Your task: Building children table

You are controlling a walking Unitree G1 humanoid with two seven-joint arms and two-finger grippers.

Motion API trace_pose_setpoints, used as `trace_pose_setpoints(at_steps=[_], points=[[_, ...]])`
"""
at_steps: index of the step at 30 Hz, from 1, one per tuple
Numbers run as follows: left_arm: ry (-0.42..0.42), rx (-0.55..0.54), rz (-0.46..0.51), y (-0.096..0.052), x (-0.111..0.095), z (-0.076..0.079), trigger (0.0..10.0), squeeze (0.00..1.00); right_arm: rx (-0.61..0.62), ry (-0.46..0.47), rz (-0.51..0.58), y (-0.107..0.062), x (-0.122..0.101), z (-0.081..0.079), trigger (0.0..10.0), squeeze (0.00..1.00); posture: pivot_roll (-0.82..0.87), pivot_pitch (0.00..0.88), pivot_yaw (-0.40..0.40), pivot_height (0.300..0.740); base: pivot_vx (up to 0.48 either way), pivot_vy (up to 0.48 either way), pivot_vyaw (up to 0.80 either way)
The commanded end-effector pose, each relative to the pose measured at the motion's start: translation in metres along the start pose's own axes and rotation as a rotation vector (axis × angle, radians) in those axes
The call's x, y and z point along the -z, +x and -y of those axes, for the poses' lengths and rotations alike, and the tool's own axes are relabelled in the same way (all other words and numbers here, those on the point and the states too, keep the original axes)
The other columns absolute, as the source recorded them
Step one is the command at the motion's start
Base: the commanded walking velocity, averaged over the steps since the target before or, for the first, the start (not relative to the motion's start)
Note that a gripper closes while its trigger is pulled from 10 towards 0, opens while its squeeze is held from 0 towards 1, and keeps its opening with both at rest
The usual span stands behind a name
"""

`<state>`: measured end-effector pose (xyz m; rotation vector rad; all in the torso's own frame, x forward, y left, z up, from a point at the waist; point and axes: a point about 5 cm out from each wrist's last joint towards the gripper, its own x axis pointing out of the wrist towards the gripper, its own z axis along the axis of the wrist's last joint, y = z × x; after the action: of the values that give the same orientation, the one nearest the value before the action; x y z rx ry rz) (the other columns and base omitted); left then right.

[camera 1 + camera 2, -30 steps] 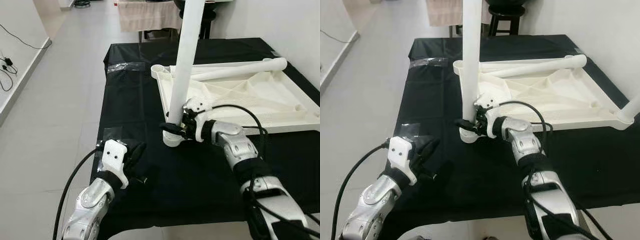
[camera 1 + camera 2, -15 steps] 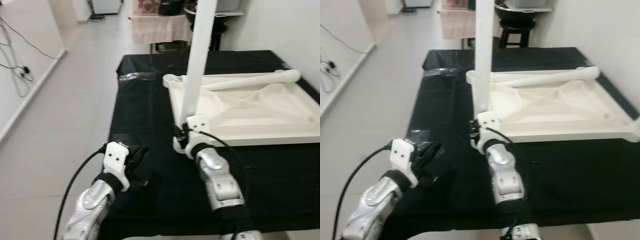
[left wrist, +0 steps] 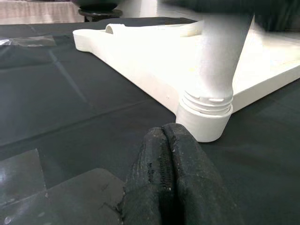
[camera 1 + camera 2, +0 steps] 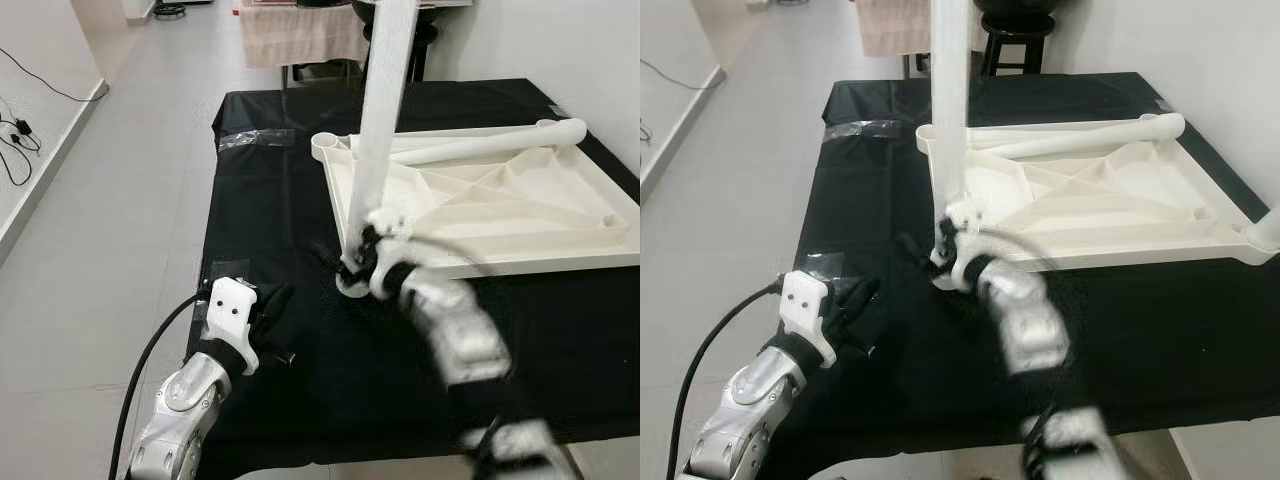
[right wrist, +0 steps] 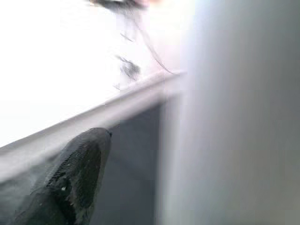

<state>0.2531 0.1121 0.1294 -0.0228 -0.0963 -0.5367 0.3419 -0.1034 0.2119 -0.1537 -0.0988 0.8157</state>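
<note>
Child's tabletop [image 4: 520, 205]: white plastic, rectangular, lying underside up, ribbed recesses exposed, at the 1–2 o'clock part of the black-covered surface.
Upright leg [image 4: 378, 130]: white tube standing at the tabletop's near-left corner, tilted slightly, threaded base in its round socket [image 3: 205, 123].
Loose leg [image 4: 480, 143]: white tube lying along the tabletop's far edge, toward 12 o'clock.

home | tiled floor [image 4: 120, 180] | black stool [image 4: 1008, 40]
</note>
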Motion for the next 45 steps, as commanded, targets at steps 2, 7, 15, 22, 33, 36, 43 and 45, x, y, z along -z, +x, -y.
trace_pose_setpoints(at_steps=[2, 7, 15, 22, 33, 36, 43, 45], points=[[-0.007, 0.007, -0.012, -0.001, 0.005, 0.004, 10.0, 0.0, -0.166, 0.003, -0.044, 0.004, 0.009, -0.004, 10.0, 0.0, 0.08, 0.058, -0.028, 0.74, 0.0, 0.0, 0.0], [-0.01, 0.005, -0.007, 0.0, 0.005, 0.008, 10.0, 0.0, -0.338, -0.041, -0.086, 0.008, 0.008, -0.004, 0.0, 0.0, 0.08, 0.059, -0.038, 0.74, 0.0, 0.0, 0.0], [-0.014, 0.003, 0.003, 0.0, 0.003, 0.011, 10.0, 0.0, -0.397, 0.012, -0.109, 0.014, 0.013, 0.002, 0.0, 0.0, 0.08, 0.075, -0.042, 0.74, 0.0, 0.0, 0.0], [-0.015, 0.002, 0.008, -0.001, 0.001, 0.01, 10.0, 0.0, -0.326, 0.065, -0.109, 0.002, 0.029, 0.005, 0.0, 0.0, 0.05, 0.099, -0.029, 0.74, 0.0, 0.0, 0.0], [-0.024, 0.014, 0.009, -0.001, -0.001, 0.005, 10.0, 0.0, 0.524, 0.108, -0.207, -0.029, 0.076, -0.022, 0.0, 0.0, 0.0, 0.128, -0.008, 0.74, 0.0, 0.0, 0.0], [-0.026, 0.012, 0.013, -0.001, -0.001, 0.005, 10.0, 0.0, 0.427, 0.084, -0.22, -0.019, 0.075, -0.02, 0.0, 0.0, 0.0, 0.114, -0.023, 0.74, 0.0, 0.0, 0.0], [-0.026, -0.003, 0.021, 0.0, -0.002, 0.003, 10.0, 0.0, 0.417, 0.106, -0.221, -0.016, 0.074, -0.019, 10.0, 0.0, 0.0, 0.12, -0.023, 0.74, 0.0, 0.0, 0.0], [-0.032, -0.005, 0.025, 0.0, -0.002, 0.003, 10.0, 0.0, 0.377, 0.136, -0.195, -0.016, 0.07, -0.019, 10.0, 1.0, 0.0, 0.121, -0.021, 0.74, 0.0, 0.0, 0.0]])
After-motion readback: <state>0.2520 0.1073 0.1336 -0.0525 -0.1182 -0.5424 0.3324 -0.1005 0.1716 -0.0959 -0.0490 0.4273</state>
